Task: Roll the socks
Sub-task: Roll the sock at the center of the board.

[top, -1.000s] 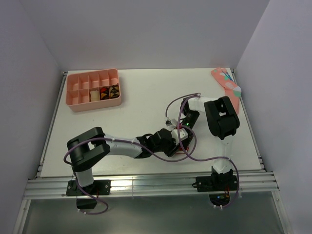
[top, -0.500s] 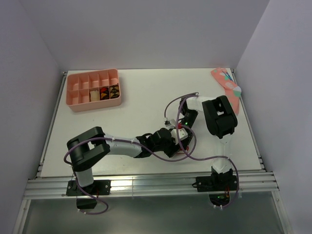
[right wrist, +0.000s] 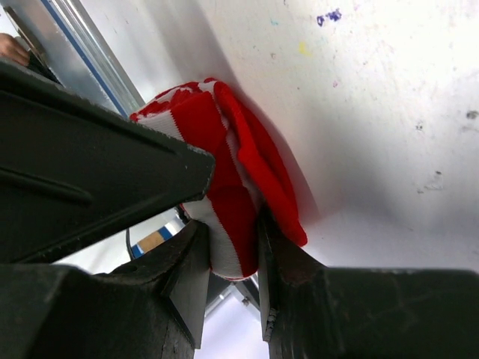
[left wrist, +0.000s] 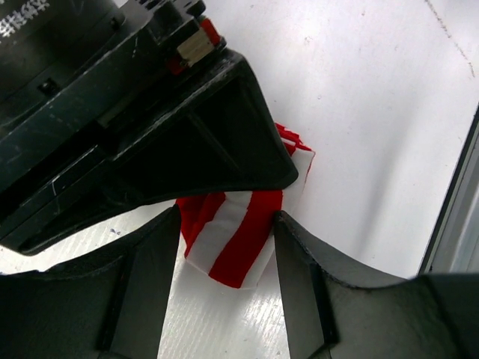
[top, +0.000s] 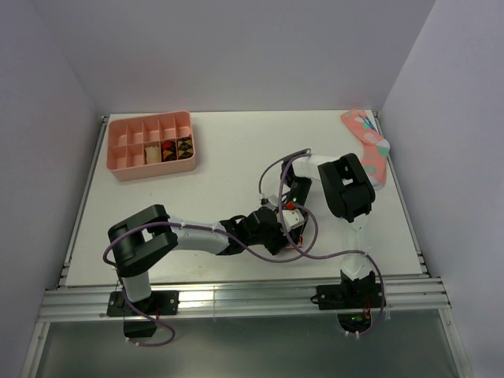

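A pink divided tray (top: 157,170) sits far left on the white worktop (top: 228,157); a pink patterned sock (top: 368,150) lies far right.

Soft knit cloth striped sock (left wrist: 232,239), matt black plastic left fingers (left wrist: 146,284), smooth white table (left wrist: 359,112) (faintly glossy)

The right tool (right wrist: 228,243) has shifted slightly left.
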Controlling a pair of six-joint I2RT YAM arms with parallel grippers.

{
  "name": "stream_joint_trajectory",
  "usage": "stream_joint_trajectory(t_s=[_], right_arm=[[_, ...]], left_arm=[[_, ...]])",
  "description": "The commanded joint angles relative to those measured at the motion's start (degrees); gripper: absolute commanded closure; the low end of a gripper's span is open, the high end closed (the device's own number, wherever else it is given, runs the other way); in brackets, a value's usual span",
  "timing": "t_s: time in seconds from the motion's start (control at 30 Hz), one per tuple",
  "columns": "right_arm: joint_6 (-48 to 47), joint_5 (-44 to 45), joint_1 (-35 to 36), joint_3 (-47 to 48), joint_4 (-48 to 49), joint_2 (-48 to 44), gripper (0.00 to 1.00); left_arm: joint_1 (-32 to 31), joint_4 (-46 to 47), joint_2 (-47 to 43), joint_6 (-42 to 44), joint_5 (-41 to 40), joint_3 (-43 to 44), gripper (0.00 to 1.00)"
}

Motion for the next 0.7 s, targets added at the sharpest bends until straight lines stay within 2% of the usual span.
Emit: stream_joint_trajectory(t_s=[0.0, 0.2, 0.3, 0.33, 0.43, 0.5, 0.67], right_arm=[[1.1, 1.5, 1.2, -0.6, 7.4, 1.0, 0.71], [3.3, 2.2, 1.2, -3.9, 10.5, -2.1, 0.70], [5.5, 2.6, 1.2, -4.4, 12.5, -3.0, 0.69], [6.1, 2.8, 1.1, -4.7, 13.2, -3.4, 0.68], [8.5, 3.4, 0.9, -5.6, 16.0, -5.4, 0.59], [10.2, 3.5, 0.6, -6.1, 17.8, -6.3, 0.52], [13.0, 3.5, -1.6, -7.5, 20.9, -10.6, 0.43]], left_arm=[[0.3, 1.9, 0.4, 1.7, 1.2, 1.1, 0.42], [0.4, 0.1, 2.9, 1.7, 4.8, 3.7, 0.51], [0.7, -4.1, 5.1, 1.5, 6.3, 6.5, 0.73], [0.8, -5.1, 5.5, 1.5, 7.5, 7.1, 0.84], [0.9, -9.2, 7.8, 0.8, 8.8, 9.6, 1.00], [1.0, -11.4, 8.7, 0.3, 9.6, 10.9, 1.00], [1.0, -15.6, 13.3, -0.9, 12.3, 13.9, 1.00]])
